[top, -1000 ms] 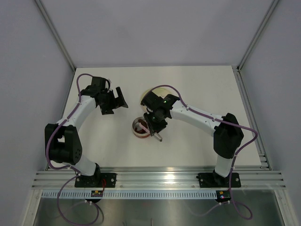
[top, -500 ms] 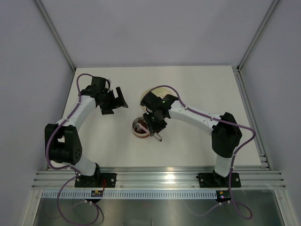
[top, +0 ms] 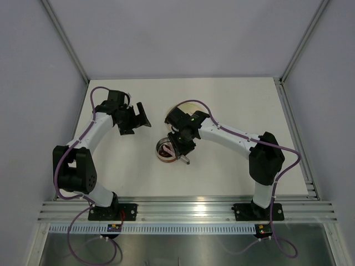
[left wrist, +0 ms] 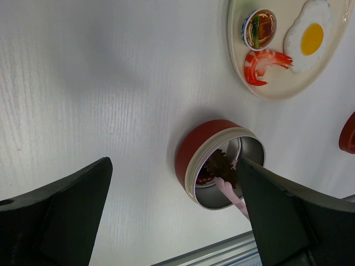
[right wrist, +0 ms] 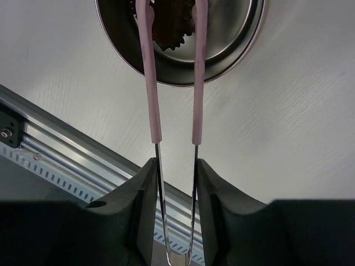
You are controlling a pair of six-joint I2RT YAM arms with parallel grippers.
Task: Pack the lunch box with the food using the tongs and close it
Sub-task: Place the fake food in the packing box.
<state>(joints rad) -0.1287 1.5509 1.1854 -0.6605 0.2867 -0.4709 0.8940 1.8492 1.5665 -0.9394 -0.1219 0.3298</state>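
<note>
Slightly closer over the tin (right wrist: 230,33) now, my right claw (right wrist: 176,166) stays clamped on the tongs (right wrist: 151,83). Sausage (right wrist: 173,25) may cling and lift out.

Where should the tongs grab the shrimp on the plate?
Across the thick bend of the shrimp, from straight above: it lies flat and curled on the plate, so the tongs can straddle it. The egg and bowl sit close beside it, so don't come in sideways.
</note>
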